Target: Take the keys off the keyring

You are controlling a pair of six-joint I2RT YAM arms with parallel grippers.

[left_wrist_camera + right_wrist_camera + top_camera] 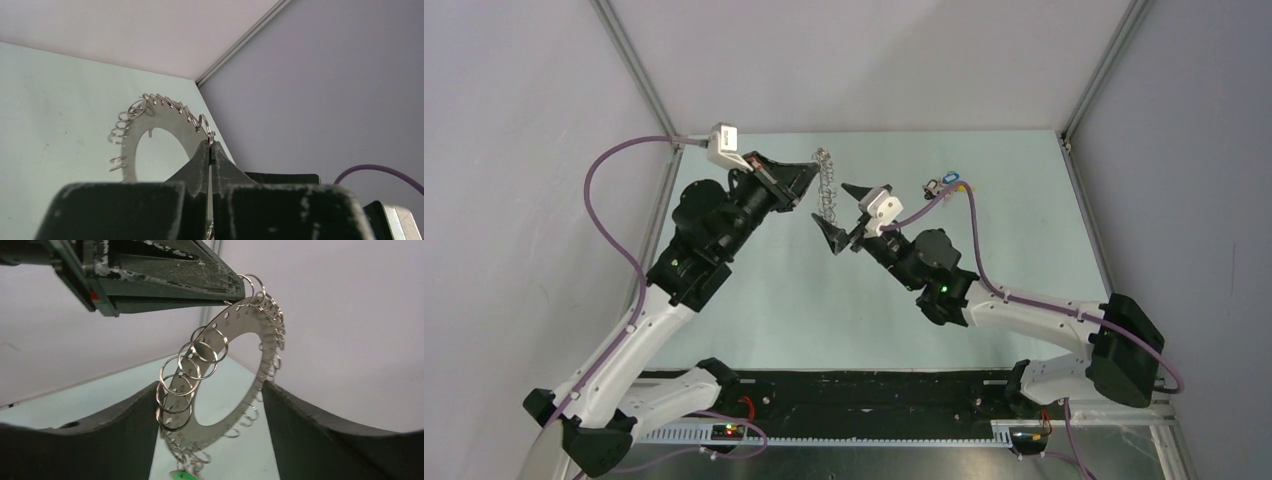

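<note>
The keyring (825, 190) is a flat silvery ring with many small wire loops along its rim. My left gripper (816, 170) is shut on its top edge and holds it hanging above the table; the left wrist view shows the fingertips (205, 150) pinching the rim of the keyring (150, 120). In the right wrist view the keyring (220, 390) hangs between my open right fingers (310, 425). A green key head (182, 474) dangles at its bottom edge. My right gripper (842, 211) is open beside the ring. The dark-and-whitish key lies at the back right of the table.
A small bunch of keys with blue and yellow heads (948, 184) lies on the pale green table (984, 230) at the back right. Grey enclosure walls and metal corner posts (639, 75) surround the table.
</note>
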